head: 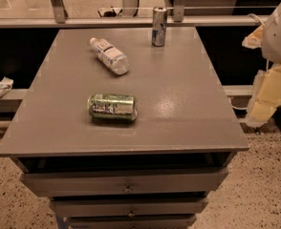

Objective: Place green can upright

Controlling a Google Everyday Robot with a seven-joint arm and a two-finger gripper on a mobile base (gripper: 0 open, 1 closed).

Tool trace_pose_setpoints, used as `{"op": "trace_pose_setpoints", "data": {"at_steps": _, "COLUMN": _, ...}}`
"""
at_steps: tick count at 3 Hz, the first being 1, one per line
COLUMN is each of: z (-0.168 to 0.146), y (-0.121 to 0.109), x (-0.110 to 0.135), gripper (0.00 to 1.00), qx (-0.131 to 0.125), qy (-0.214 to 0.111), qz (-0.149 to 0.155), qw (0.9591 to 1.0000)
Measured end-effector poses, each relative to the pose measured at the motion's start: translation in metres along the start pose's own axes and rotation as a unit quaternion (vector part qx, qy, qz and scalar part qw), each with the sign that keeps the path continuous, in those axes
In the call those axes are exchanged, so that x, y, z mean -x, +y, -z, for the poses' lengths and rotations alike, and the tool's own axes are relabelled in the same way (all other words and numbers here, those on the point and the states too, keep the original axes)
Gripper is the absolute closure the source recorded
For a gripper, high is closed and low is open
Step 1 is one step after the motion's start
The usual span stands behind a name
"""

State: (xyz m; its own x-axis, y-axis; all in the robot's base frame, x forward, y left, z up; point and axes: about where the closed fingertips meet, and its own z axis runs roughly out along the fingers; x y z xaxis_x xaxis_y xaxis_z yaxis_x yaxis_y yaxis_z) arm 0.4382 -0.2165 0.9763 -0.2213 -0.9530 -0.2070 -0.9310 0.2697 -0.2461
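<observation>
Green can (112,107): lies on its side on the table (188,123), well apart from the gripper (267,97). The gripper is probably the pale part off the table's edge; it is open. Step in hand: approach, not yet begun. Next move: reach across to the can, grasp its body, tip it upright.

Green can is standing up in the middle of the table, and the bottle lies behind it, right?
No, the green can is lying on its side in the middle of the table, and the bottle lies behind it. The camera view shows this. The claw is off to the right, beside the table.
</observation>
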Motion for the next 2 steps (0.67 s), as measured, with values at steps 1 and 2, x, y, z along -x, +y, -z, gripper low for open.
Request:
{"op": "trace_pose_setpoints", "data": {"at_steps": 1, "z": 0.001, "y": 0.000, "x": 0.002, "gripper": 0.00, "qx": -0.004, "qy": -0.003, "qz": 0.001, "qw": 1.0000}}
{"op": "trace_pose_setpoints", "data": {"at_steps": 2, "z": -0.019, "y": 0.004, "x": 0.032, "gripper": 0.00, "qx": 0.001, "qy": -0.024, "qz": -0.011, "qw": 0.9996}}
